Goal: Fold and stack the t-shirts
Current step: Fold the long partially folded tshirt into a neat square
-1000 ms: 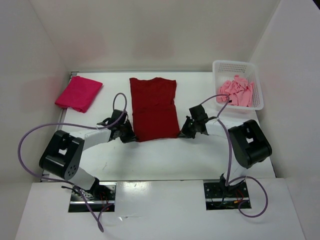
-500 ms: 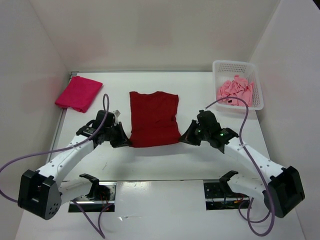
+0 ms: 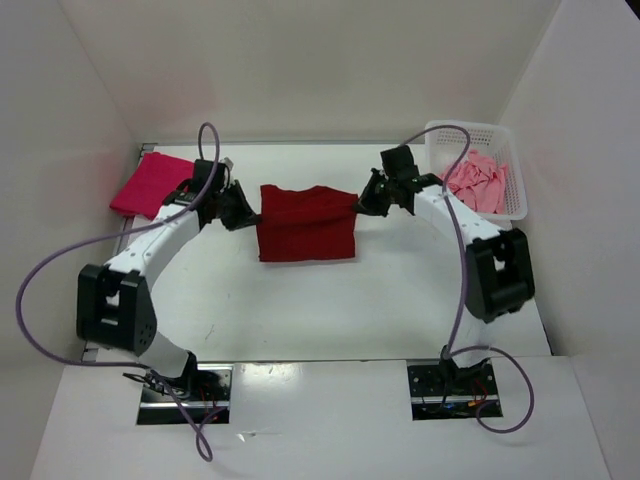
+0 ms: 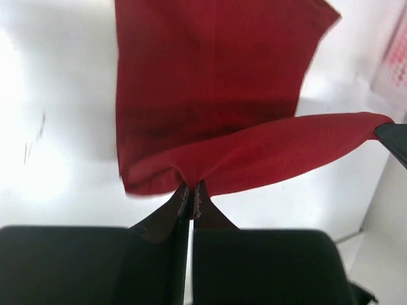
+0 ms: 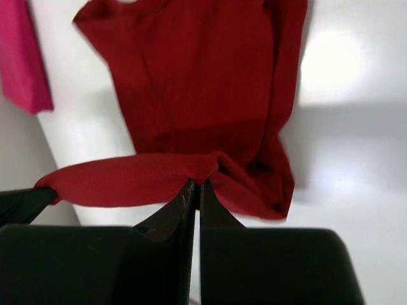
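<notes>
The darker red t-shirt (image 3: 305,228) lies mid-table, its near hem lifted and carried over toward its far end, so it is doubled over. My left gripper (image 3: 244,210) is shut on the hem's left corner (image 4: 184,175). My right gripper (image 3: 362,203) is shut on the hem's right corner (image 5: 206,166). The hem hangs stretched between the two above the lower layer (image 4: 210,76). The crimson-magenta t-shirt (image 3: 155,186) lies folded at the far left, also in the right wrist view (image 5: 22,57). The light pink t-shirt (image 3: 478,182) sits crumpled in the basket.
The white perforated basket (image 3: 468,132) stands at the far right corner, close to the right arm's elbow. White walls close in the table at the left, back and right. Both arms' cables loop above the table.
Both grippers have carried the dark red shirt's near hem away from the bases toward the far end, folding the shirt roughly in half. The arms have stretched far forward.
</notes>
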Action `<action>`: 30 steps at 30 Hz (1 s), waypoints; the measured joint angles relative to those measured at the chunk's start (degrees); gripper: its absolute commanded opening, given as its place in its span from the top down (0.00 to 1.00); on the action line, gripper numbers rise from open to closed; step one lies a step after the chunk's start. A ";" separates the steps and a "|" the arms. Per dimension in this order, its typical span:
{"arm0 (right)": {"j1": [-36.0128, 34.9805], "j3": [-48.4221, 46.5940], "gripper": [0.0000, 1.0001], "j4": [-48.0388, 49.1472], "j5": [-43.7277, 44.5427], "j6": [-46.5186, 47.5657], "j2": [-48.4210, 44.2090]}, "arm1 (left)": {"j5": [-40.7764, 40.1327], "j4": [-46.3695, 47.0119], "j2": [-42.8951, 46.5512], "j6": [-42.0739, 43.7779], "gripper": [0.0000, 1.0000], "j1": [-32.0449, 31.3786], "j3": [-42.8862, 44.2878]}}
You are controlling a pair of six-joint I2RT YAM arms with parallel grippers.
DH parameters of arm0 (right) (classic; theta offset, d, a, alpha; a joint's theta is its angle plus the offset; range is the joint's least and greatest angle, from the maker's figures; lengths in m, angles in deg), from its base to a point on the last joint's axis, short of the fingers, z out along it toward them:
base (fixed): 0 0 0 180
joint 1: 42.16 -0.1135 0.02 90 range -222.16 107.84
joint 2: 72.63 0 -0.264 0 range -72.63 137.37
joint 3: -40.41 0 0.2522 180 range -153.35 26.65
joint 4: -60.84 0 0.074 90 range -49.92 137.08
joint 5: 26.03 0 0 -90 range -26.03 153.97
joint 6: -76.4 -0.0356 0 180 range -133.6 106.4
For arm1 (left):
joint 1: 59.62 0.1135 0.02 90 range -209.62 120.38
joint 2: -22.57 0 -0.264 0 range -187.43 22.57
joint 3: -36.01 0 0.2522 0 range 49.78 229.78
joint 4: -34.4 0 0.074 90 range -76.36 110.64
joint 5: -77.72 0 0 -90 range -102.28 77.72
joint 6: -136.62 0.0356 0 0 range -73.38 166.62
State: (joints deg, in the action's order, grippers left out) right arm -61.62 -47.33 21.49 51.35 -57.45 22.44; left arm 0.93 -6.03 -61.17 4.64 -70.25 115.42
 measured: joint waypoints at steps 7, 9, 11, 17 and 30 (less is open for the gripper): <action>2.34 -14.12 0.97 0.79 -0.07 2.91 17.68 | -4.26 3.87 -15.58 0.11 0.99 0.04 10.54; 2.71 -17.68 0.97 0.70 -0.07 3.28 21.42 | -5.35 4.63 -19.23 0.33 0.99 0.20 14.01; 3.08 -21.33 0.97 0.61 -0.13 3.45 24.83 | -6.27 5.81 -22.67 0.90 0.99 0.50 17.07; 4.87 -34.56 0.97 -0.33 -0.55 3.87 34.64 | -7.91 9.18 -30.93 1.05 0.92 1.66 24.11; 7.08 -55.65 0.59 -6.86 0.79 5.90 47.28 | -9.99 13.03 -39.04 1.20 0.25 3.98 33.22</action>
State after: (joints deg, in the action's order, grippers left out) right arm -54.54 -102.98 14.63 52.14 -51.55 69.71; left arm -9.06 6.99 -100.21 5.85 -66.27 148.65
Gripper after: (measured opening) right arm 0.395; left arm 0.738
